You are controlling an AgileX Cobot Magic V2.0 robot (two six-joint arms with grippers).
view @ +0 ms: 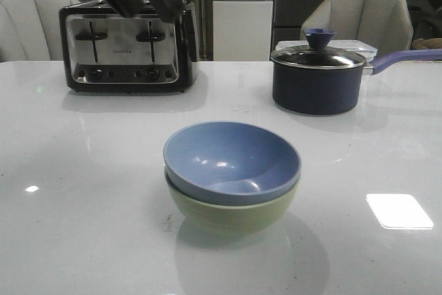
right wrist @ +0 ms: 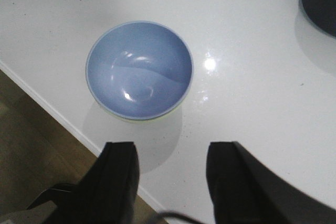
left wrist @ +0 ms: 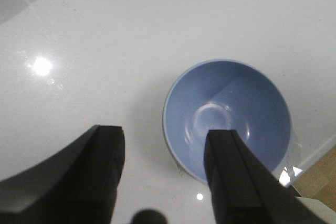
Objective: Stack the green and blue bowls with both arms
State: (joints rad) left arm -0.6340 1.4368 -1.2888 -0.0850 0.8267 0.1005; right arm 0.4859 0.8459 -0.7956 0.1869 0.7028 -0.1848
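The dusty blue plastic bowl (view: 232, 162) sits nested in the sage green bowl (view: 235, 213), below both released hands, left hand (left wrist: 163, 169) and right hand (right wrist: 170, 179), each empty.

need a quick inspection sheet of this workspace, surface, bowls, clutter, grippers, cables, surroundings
Surface: glossy white table, with light glare patches and a few small dark specks.
Job's things: blue bowl nested inside green bowl, both upright, at centre front of the table.
Clutter: toaster at back left; lidded navy saucepan at back right, handle pointing right; a clear container behind it.
Grippers: left gripper open, holding nothing, above the table beside the bowls; right gripper open, holding nothing, above the table edge.
Cables: nothing clearly seen.
Surroundings: two grey chairs behind the table, a cabinet between them, and wooden floor.
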